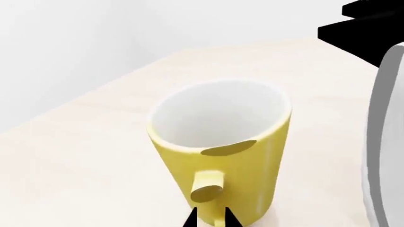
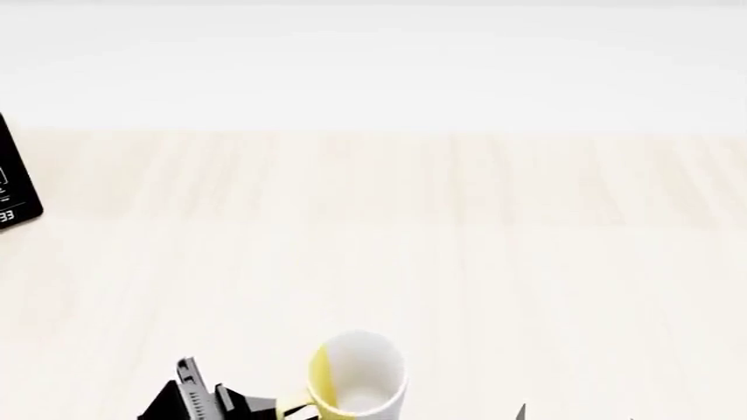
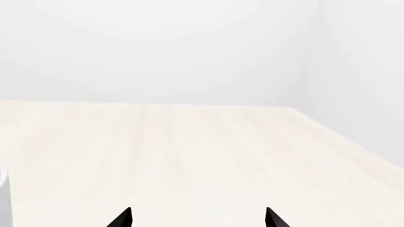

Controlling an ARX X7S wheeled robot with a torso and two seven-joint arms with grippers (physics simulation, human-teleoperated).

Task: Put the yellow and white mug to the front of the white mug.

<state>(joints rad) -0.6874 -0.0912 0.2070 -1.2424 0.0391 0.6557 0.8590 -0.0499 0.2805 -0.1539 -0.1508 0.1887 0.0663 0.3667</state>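
The yellow and white mug stands upright, handle between the left gripper tips. Grip unconfirmed. The right gripper, spread empty, lies farther off.

pale wooden table, perhaps a black device

In the head view we see the yellow and white mug cut off at the lower edge, so its base and most of its handle lie out of frame. The left gripper shows only in part there, and we cannot tell how its jaws stand. In the left wrist view only two dark fingertips enter, flanking the handle; contact is not resolvable. A large white object at that picture's edge is cropped beyond identification. A dark object is cut by the head view's edge. The right gripper shows two tips only.
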